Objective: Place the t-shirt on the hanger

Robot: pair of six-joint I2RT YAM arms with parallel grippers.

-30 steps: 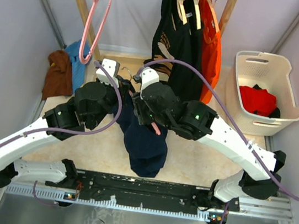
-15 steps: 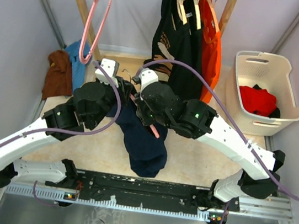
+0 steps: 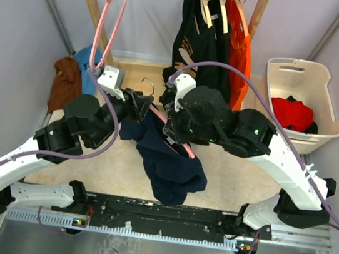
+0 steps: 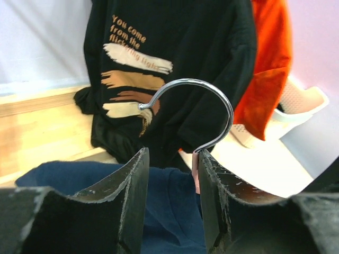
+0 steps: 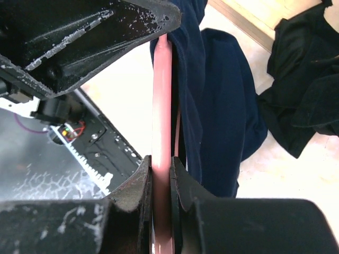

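Clamping the hanger [image 5: 161, 95] by its pink bar, the right pincer [image 5: 160, 163] sits beside the t-shirt [image 5: 222, 116] edge; left pincer [image 4: 173, 161] opening around the hook.

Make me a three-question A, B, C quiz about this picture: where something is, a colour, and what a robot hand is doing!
1. Where is the red cloth? A hanging up; B in the white basket; C held by a robot.
2. What colour is the t-shirt? A navy; B yellow; C green.
3. The right gripper is: A wide open; B shut on the hanger; C out of view.
Answers: B, red shows inside the basket; A, the cloth is dark blue; B, it pinches the pink bar.
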